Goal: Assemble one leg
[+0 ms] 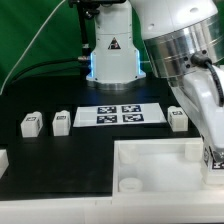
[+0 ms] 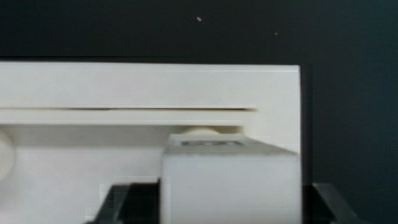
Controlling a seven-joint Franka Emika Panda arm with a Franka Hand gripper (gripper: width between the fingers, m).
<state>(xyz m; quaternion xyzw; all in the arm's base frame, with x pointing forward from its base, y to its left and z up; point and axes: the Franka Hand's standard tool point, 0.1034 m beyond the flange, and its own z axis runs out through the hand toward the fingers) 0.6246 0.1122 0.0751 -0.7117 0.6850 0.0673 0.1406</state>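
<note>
Claw is closed on one small white plastic block leg. In the wrist view the leg fills the gap between the two dark fingers, flush against both as far as I can see. Part of its black-and-white tag shows on the upper face.

The held leg is over the large white square rimmed panel, at the corner on the exterior view's right. In the wrist view a round corner socket sits just past the leg's tip. Can't tell whether the leg is touching the panel or hovering just above it. The claw is mostly cut off by the frame edge in the exterior view.

Another round socket is visible at the panel's near corner on the exterior view's left.

Three more small white tagged blocks lie loose on the black surface. Two are on the exterior view's left of the marker board. One is on its right, near the arm. All three are apart from the panel.

A white part is cropped at the exterior view's left edge, so I can't identify it.
</note>
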